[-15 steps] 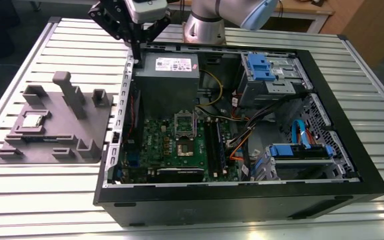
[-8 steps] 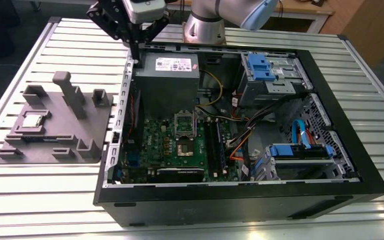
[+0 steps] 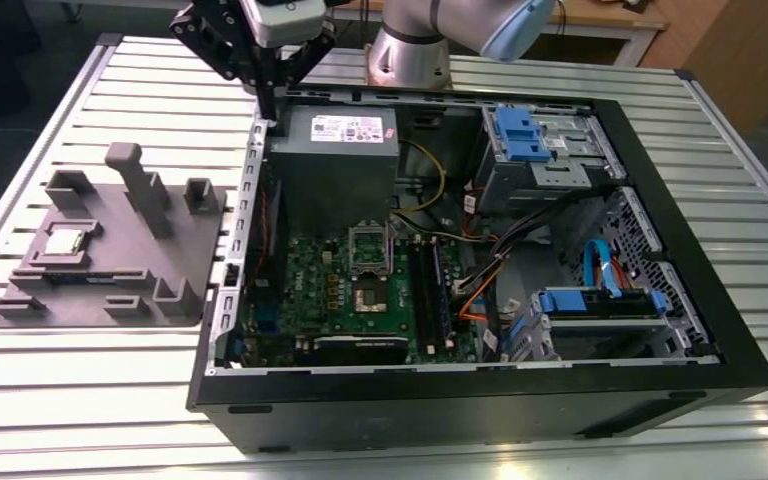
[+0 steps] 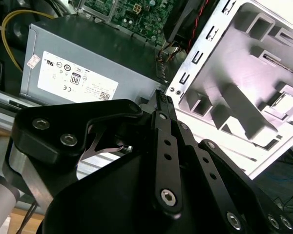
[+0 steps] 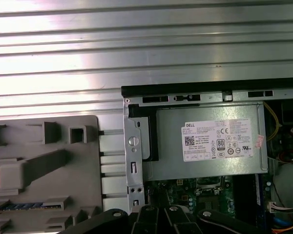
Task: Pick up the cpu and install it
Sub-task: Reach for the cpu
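My gripper (image 3: 267, 100) is hanging over the corner of the open computer case (image 3: 704, 300), its fingers (image 4: 162, 105) lying together with nothing between them. I am judging this a travelling posture, high enough to be clearing the case wall. Directly below the fingertips, in both wrist views, the grey power supply (image 3: 333, 160) with its white label is sitting in that corner of the case, just beside the wall that is separating it from the tray (image 3: 184, 250). The grey tray is lying on the slatted metal table (image 3: 91, 400) just outside the case, toward the exterior view's left. Its raised blocks and pockets appear to be serving as seats that are stopping loose parts from sliding. The cpu (image 3: 64, 243) is resting flat in one such pocket, shiny top upward, well apart from my gripper and not yet picked up; lying this way, it is leaving its edges free for a grasp from above. Farther on inside the case, the green circuit board (image 3: 311, 275) is lying flat beyond the power supply. Its socket (image 3: 368, 292) appears to be standing open with its frame lifted, probably so that the cpu can be seated from straight above.
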Controlling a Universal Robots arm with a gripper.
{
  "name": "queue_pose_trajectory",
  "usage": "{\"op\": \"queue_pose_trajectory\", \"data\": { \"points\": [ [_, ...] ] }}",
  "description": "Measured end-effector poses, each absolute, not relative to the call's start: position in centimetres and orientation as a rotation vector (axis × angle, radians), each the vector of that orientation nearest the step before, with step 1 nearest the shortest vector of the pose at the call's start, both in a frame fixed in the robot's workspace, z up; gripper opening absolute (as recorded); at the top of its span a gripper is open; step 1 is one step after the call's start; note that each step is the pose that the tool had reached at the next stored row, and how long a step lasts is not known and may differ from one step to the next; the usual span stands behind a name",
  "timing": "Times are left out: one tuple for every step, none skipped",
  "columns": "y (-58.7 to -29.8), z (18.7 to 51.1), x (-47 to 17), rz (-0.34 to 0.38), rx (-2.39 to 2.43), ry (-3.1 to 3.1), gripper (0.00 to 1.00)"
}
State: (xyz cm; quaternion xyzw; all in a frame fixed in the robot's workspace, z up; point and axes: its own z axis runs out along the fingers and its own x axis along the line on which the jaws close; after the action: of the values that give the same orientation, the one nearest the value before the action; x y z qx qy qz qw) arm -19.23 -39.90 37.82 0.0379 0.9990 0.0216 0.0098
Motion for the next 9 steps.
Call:
{"op": "queue_pose_trajectory", "data": {
  "points": [
    [-39.89, 37.82, -19.26, 0.067, 0.118, 3.119, 0.10],
    [-39.89, 37.82, -19.29, 0.067, 0.118, 3.119, 0.10],
    [-39.89, 37.81, -19.33, 0.067, 0.118, 3.119, 0.10],
    [-39.89, 37.81, -19.37, 0.067, 0.119, 3.119, 0.10],
    [-39.89, 37.80, -19.41, 0.067, 0.118, 3.119, 0.10],
    [-39.89, 37.80, -19.45, 0.067, 0.118, 3.119, 0.10],
    [-39.89, 37.79, -19.49, 0.067, 0.118, 3.119, 0.10],
    [-39.89, 37.79, -19.53, 0.067, 0.118, 3.119, 0.10],
    [-39.89, 37.78, -19.57, 0.067, 0.118, 3.119, 0.10]
  ]
}}
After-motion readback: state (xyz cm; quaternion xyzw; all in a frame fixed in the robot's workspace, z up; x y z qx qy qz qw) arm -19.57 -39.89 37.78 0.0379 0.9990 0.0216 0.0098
